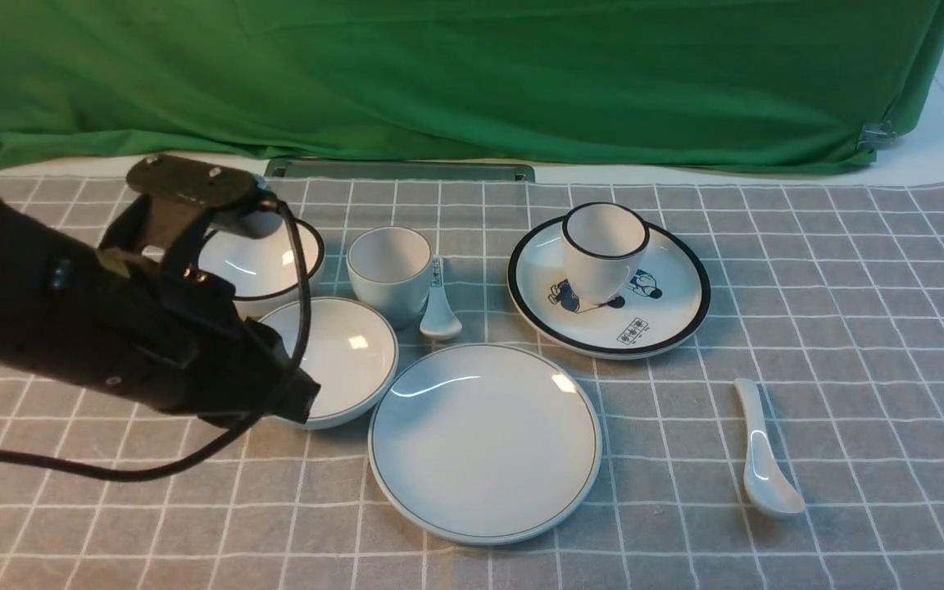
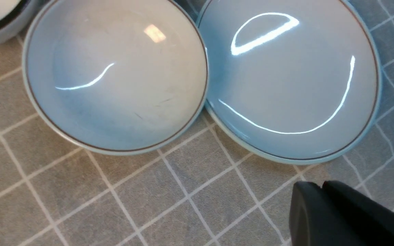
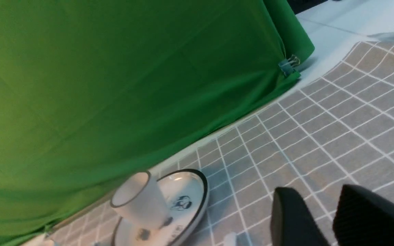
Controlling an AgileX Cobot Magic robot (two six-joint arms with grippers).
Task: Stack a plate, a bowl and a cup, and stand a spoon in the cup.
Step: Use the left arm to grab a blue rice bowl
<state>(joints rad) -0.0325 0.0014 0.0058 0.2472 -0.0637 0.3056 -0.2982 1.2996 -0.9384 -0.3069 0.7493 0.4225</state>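
Near the front of the cloth-covered surface (image 1: 849, 369) sits the plate (image 1: 484, 442), bare, with the bowl (image 1: 349, 352) just to its left, their rims meeting. Behind the bowl stands the cup (image 1: 390, 262), upright and empty, with a marked spoon (image 1: 440, 307) just beside it. The plain spoon (image 1: 763, 459) lies alone, well off to the plate's right. The left fingers (image 2: 306, 208) are pressed together with nothing between them, poised over the cloth close by the near rims of bowl and plate. The right fingers (image 3: 292, 218) stand apart and empty above the cloth, facing a black-rimmed plate (image 3: 183, 198).
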